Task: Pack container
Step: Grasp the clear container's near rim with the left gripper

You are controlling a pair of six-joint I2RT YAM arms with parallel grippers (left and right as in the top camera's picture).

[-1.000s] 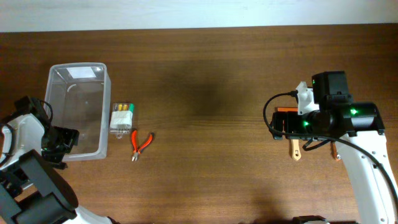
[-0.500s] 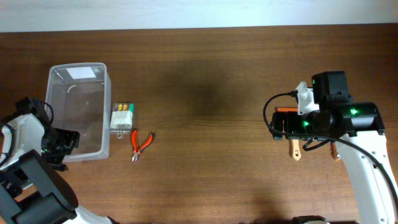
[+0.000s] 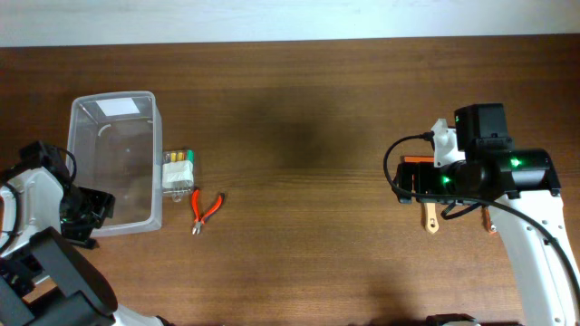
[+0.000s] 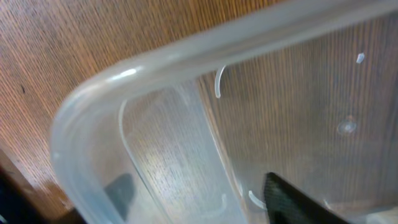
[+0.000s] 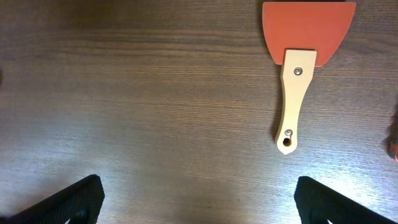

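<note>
The brown wooden table [image 3: 299, 263] fills the overhead view. On its left part stands the container [image 3: 116, 177], clear and without lid, with the opening up. Its long axis runs from the far edge of the table toward the robot's side, and nothing lies in it.

The left gripper [image 3: 89, 206] is at the near left corner of the container. Only the left wrist view shows this corner from close. There, one dark finger [image 4: 292, 200] is inside the bin and a second dark shape is seen through the wall. I cannot tell if the jaws press the wall or only stand around it.

The right gripper [image 5: 199, 200] hovers over bare wood on the right part of the table. Its fingertips are wide apart and hold nothing.

The scraper [image 5: 295, 81], with an orange blade and a wooden handle, lies complete in the right wrist view. In the overhead view the arm covers its blade.

A small white pack [image 3: 178, 170] lies just beside the right wall of the container. Near it are the pliers [image 3: 205, 210] with orange handles, which only the overhead view shows.
</note>
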